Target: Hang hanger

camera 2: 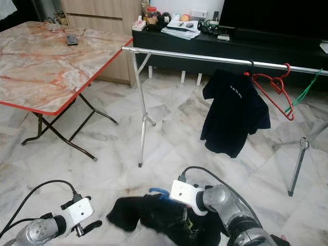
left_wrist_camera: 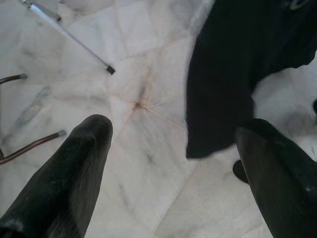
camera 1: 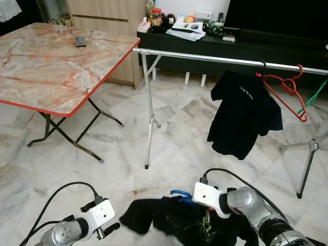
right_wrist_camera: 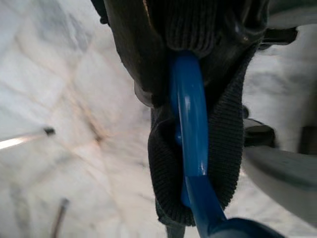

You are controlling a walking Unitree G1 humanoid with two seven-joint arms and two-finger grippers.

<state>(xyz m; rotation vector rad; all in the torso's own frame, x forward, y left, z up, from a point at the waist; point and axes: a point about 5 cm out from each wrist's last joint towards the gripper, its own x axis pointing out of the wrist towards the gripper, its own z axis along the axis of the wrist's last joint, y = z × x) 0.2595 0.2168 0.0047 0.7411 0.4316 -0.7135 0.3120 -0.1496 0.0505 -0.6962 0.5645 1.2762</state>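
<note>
Right gripper [camera 1: 207, 221] low over marble floor [camera 1: 179, 138], clamped on blue hanger [camera 1: 180, 195] carrying a black garment [camera 1: 169, 218]. Left gripper [camera 1: 108, 229] just beside, fingers apart, empty. Ahead: steel rail [camera 1: 205, 57] with black shirt [camera 1: 243, 113] and red hanger [camera 1: 289, 89] hung. Folding table [camera 1: 51, 66] at left.

Left gripper [left_wrist_camera: 173, 144] hangs low, jaws apart; right gripper [right_wrist_camera: 190, 99] jaws clamped.
</note>
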